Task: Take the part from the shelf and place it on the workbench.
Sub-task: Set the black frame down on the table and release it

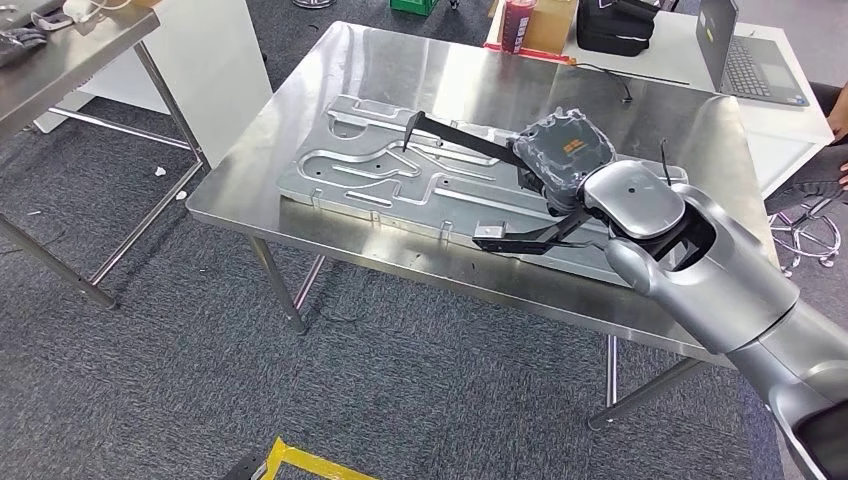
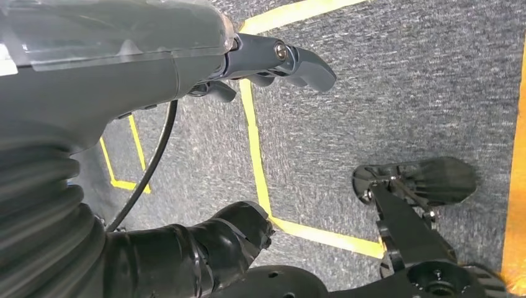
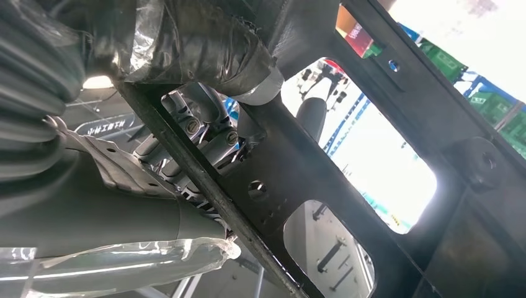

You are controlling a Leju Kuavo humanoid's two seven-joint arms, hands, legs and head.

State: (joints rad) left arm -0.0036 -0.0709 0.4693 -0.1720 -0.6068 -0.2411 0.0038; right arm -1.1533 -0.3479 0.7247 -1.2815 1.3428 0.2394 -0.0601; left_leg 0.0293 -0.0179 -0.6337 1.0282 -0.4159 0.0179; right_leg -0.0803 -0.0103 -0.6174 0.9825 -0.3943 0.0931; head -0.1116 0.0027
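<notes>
Your left hand (image 2: 273, 62) hangs over the floor with nothing in it, fingers loosely apart. On the workbench (image 1: 330, 80) lies a grey plate (image 1: 370, 175). Above it, your right hand (image 1: 562, 160) grips the black part (image 1: 455, 135), fingers wrapped round its frame.

A: Any text you can make out?
B: None legible. An orange label (image 1: 572, 146) sits on the back of the right hand (image 1: 563, 155) (its marks too small to read).
A: And the red cup (image 1: 517, 24) beyond that hand?
B: Print blurred.
</notes>
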